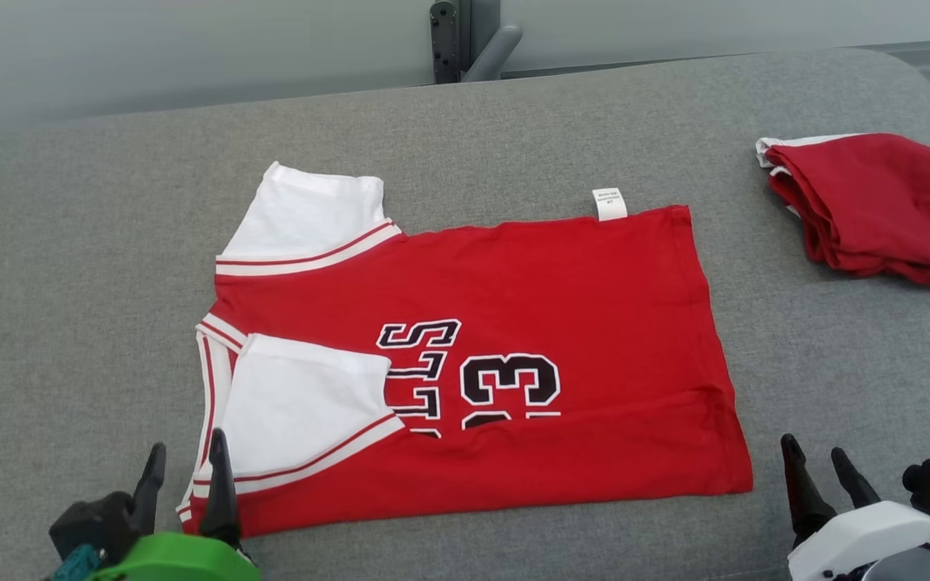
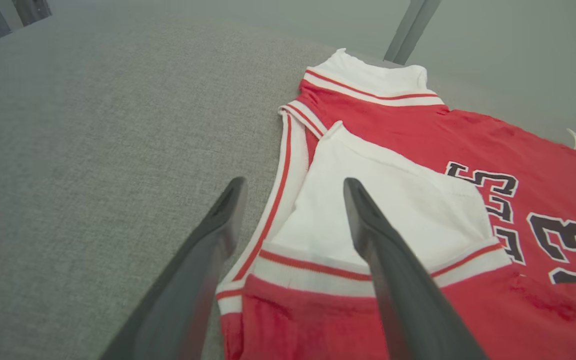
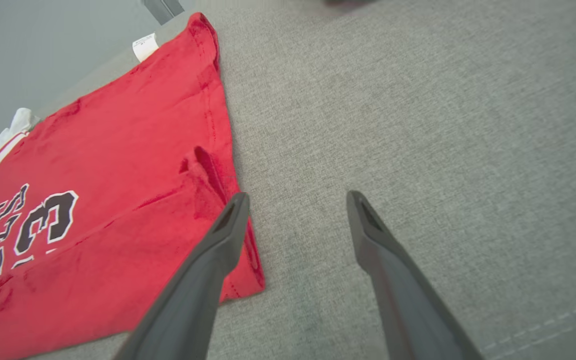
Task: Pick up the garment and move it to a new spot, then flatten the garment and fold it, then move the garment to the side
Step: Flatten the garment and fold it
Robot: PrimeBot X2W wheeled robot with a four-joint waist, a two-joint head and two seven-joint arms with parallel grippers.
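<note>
The garment (image 1: 562, 323) is a red jersey with white sleeves and black lettering, lying flat on the grey cushion with its near long edge folded over the front. My left gripper (image 1: 185, 460) stands open at the jersey's near left corner, one finger over the folded white sleeve (image 2: 383, 210), nothing held. In the left wrist view the left gripper (image 2: 293, 187) spans the striped collar edge. My right gripper (image 1: 816, 456) is open just off the jersey's near right corner. In the right wrist view the right gripper (image 3: 295, 200) hangs over bare fabric beside the hem (image 3: 248, 270).
A second red garment (image 1: 869, 206), bunched and folded, lies at the far right of the grey cushion (image 1: 69, 282). A dark metal post (image 1: 465, 40) stands behind the cushion against the pale wall. Bare cushion lies left of and beyond the jersey.
</note>
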